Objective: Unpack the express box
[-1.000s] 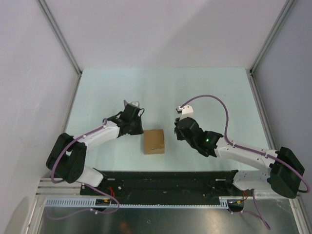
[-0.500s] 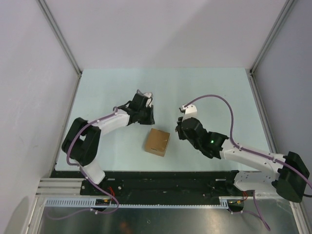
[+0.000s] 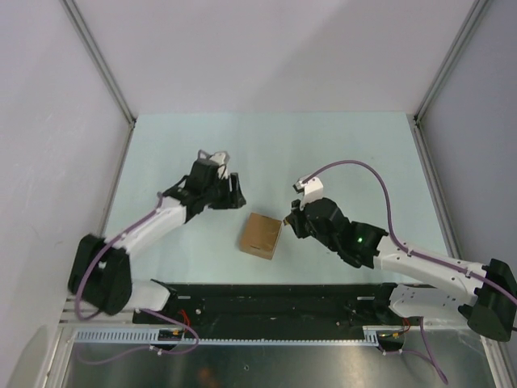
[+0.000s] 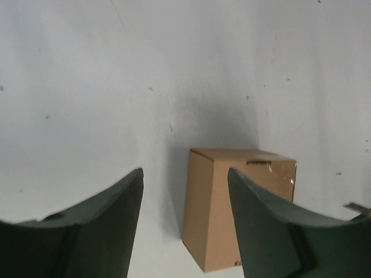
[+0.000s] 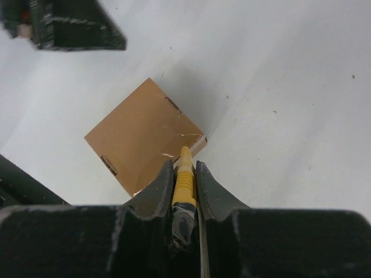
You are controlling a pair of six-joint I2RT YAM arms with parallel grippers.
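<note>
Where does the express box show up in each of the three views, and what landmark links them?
Top external: express box at mid-table.
Left wrist: box lower centre-right, partly hidden by the left gripper.
Right wrist: box centre-left, at the yellow knife tip.
Shared landmark: the open left gripper, up-left of the box.

I can read no lettering, label or number on the express box [image 3: 260, 234] or worktop [image 3: 339, 145].

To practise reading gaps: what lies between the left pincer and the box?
Nothing: only bare table separates the open left pincer from the box, clearest in the top view.
</note>
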